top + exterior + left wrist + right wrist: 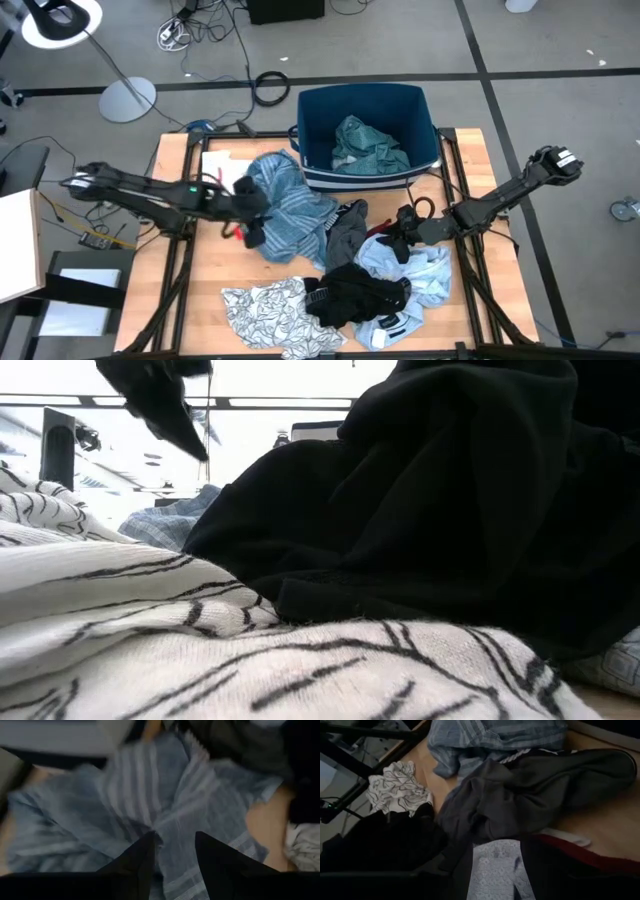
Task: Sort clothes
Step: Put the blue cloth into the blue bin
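Observation:
A blue striped garment (290, 210) lies spread on the table in front of the dark blue bin (312, 100), which holds a teal green garment (368, 148). My left gripper (250, 207) is at the striped garment's left edge, part open above it. My right gripper (402, 237) is part open above the light blue garment (428, 272) at the table's right. A dark grey garment (346, 232), a black one (355, 295) and a white leaf-print one (268, 310) lie on the table. A small red piece (580, 856) lies beside my right gripper. My left gripper holds nothing, its two fingers part open above the blue striped garment (172, 847), coming slanting down from the table's left. The garment lies slack on the table. My right gripper has its two fingers part open above the light blue garment (495, 867), coming slanting down from the table's right. The garment lies on the table.
The black garment (450, 490) and the leaf-print garment (200, 650) fill the low view near the table's front edge. Small white pieces (388, 330) lie at the front right. A white sheet (220, 165) lies at the far left. Bare wood (205, 260) shows at the left.

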